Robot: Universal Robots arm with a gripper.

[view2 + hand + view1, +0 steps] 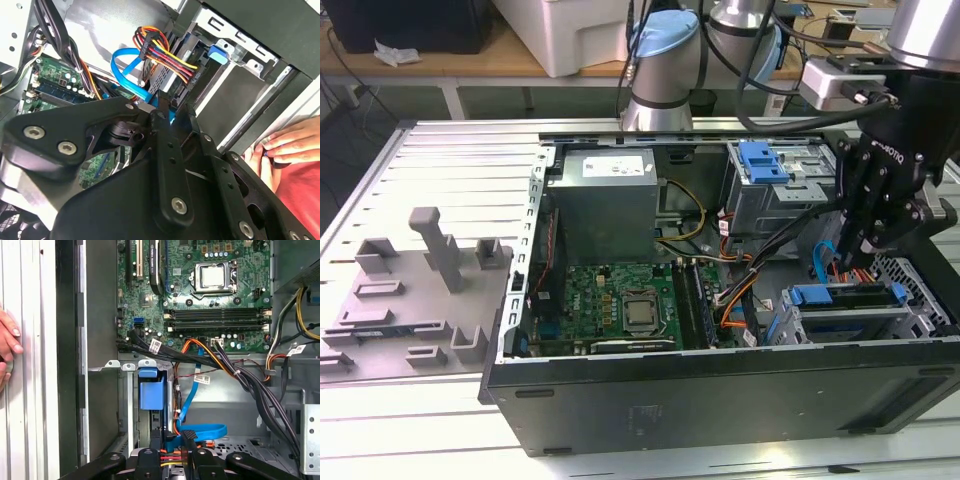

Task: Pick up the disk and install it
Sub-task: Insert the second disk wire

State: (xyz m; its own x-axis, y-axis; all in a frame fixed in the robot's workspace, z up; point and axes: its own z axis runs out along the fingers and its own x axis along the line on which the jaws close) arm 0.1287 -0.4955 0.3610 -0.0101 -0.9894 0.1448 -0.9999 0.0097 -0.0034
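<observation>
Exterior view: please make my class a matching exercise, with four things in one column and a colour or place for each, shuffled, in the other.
Things
1 power supply
2 motherboard
3 fixture blocks
4 gripper

Descriptions
a green, on the floor of the case
b black, over the blue-tabbed drive bay at the exterior view's right
c grey box with a white label, at the case's far wall
d grey, outside the case, at the exterior view's left

Pairs: 1-c, 2-a, 3-d, 4-b

A robotics lab or workshop: an opened computer case (720,390) lies on a slotted metal counter (440,160), with wooden workbenches (470,65) behind.
</observation>
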